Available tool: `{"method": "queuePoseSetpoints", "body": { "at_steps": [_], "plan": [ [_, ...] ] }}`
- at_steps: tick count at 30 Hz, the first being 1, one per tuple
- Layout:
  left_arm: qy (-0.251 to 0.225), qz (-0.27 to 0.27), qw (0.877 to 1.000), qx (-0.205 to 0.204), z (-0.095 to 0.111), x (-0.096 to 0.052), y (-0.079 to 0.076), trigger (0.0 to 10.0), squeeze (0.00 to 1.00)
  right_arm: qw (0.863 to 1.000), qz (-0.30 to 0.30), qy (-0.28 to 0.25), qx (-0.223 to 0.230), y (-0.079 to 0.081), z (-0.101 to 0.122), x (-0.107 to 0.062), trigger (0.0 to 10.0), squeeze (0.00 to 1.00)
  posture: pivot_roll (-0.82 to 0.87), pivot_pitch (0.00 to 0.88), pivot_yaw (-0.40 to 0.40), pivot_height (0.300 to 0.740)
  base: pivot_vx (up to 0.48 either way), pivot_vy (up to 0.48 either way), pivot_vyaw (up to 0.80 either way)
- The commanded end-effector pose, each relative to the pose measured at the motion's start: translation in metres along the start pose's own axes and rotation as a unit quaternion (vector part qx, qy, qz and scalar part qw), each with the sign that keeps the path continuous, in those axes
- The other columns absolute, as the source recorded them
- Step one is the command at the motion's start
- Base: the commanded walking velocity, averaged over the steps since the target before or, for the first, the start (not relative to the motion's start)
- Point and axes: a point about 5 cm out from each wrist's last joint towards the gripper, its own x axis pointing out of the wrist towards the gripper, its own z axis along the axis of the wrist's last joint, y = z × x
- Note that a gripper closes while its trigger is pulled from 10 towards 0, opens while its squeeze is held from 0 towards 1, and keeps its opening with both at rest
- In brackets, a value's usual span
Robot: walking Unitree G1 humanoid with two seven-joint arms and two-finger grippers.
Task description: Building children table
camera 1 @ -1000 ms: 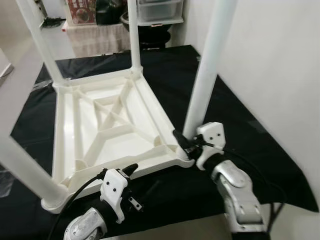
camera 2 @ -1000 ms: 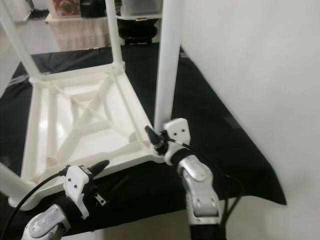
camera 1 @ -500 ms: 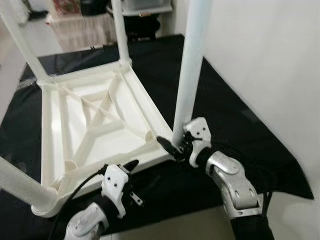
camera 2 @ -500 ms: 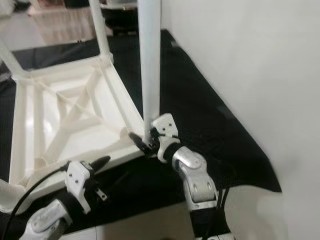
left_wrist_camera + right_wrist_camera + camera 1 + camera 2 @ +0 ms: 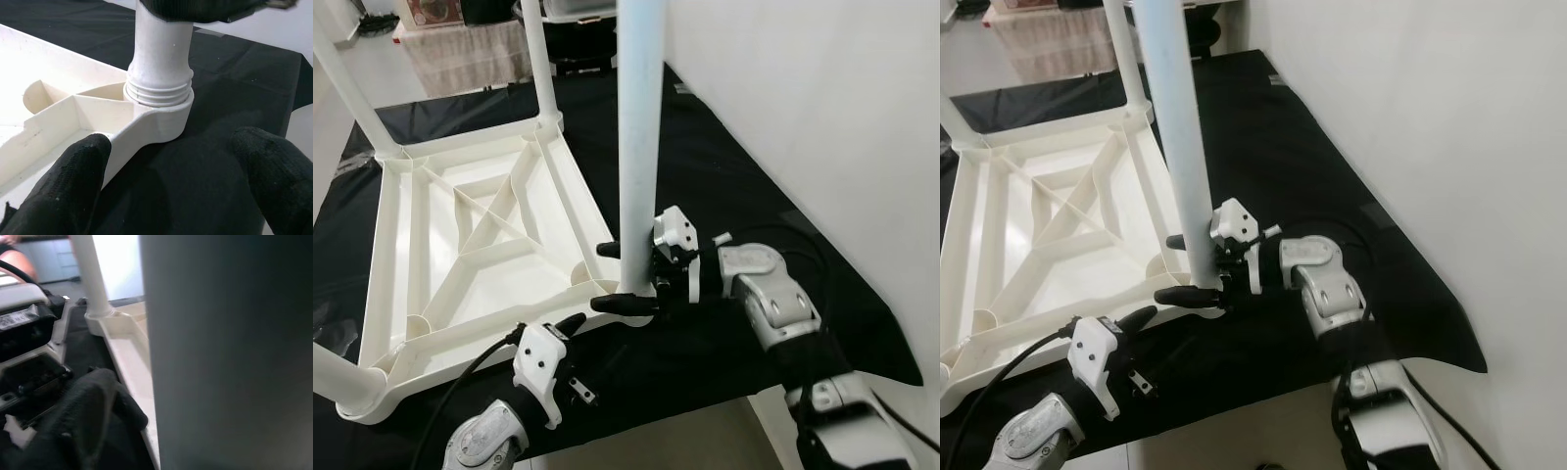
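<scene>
A white plastic children's table (image 5: 480, 245) lies upside down on a black cloth (image 5: 754, 196) that covers the worktop, its ribbed underside facing up and its legs standing upright. It sits toward the worktop's left side, with one corner close to the near edge. A white wall (image 5: 822, 108) runs along the worktop's right edge. Past the far edge stand a cloth-draped shelf (image 5: 470, 54) and dark storage items; a printed box there is too blurred to read.

The near right leg (image 5: 638, 147) rises vertically from its threaded corner socket (image 5: 159, 105). The right gripper (image 5: 628, 277) reaches in from the right at the leg's base, one black finger on either side of it; the jaws straddle the leg closely, though firm contact cannot be confirmed. The left gripper (image 5: 570, 328) hovers just beside the table's near edge, its fingers (image 5: 80, 166) spread wide and holding nothing, aimed at the same socket. A black cable (image 5: 460, 392) trails along the left arm.
</scene>
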Motion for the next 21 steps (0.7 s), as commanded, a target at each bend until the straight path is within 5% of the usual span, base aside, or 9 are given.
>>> {"method": "queuePoseSetpoints", "body": {
  "at_steps": [1,7,10,11,15,16,17,19,21],
  "plan": [
    [0.014,-0.001,1.000,-0.002,-0.004,-0.003,-0.003,10.0,0.00,0.999,0.036,0.002,0.004,0.002,-0.001,0.007,0.0,0.00,0.07,0.196,-0.024,0.740,0.000,0.000,0.00],
    [0.015,-0.001,1.000,-0.003,-0.005,-0.004,-0.004,10.0,0.00,1.000,0.020,-0.009,0.007,-0.004,-0.003,0.001,0.0,0.00,0.06,0.199,-0.025,0.740,0.000,0.000,0.00],
    [0.014,0.000,1.000,-0.005,-0.005,-0.004,-0.005,10.0,0.00,0.999,-0.049,0.009,0.000,-0.008,-0.013,-0.007,0.0,0.00,0.05,0.200,-0.023,0.740,0.000,0.000,0.00],
    [0.014,0.000,1.000,-0.006,-0.005,-0.005,-0.005,10.0,0.00,0.988,-0.145,0.049,0.011,-0.007,-0.032,-0.015,0.0,0.00,0.04,0.203,-0.020,0.740,0.000,0.000,0.00],
    [0.014,-0.001,1.000,-0.007,-0.005,-0.006,-0.005,10.0,0.00,0.964,-0.246,0.088,0.042,0.003,-0.053,-0.017,0.0,0.00,0.04,0.204,-0.028,0.740,0.000,0.000,0.00],
    [0.015,-0.001,1.000,-0.007,-0.005,-0.007,-0.004,10.0,0.00,0.910,-0.397,0.088,0.080,0.015,-0.064,-0.014,0.0,0.00,0.03,0.206,-0.024,0.740,0.000,0.000,0.00],
    [0.015,-0.001,1.000,-0.007,-0.005,-0.007,-0.004,10.0,0.00,0.910,-0.397,0.088,0.080,0.015,-0.064,-0.014,0.0,0.00,0.03,0.206,-0.024,0.740,0.000,0.000,0.00],
    [0.018,-0.003,1.000,-0.007,-0.006,-0.009,-0.001,10.0,0.00,0.894,-0.425,0.100,0.103,0.060,-0.070,0.007,0.0,0.00,0.02,0.203,-0.003,0.740,0.000,0.000,0.00],
    [0.020,-0.007,1.000,-0.007,-0.007,-0.008,0.001,10.0,0.00,0.907,-0.403,0.096,0.073,0.065,-0.066,0.016,0.0,0.00,0.02,0.186,0.004,0.740,0.000,0.000,0.00]
  ]
}}
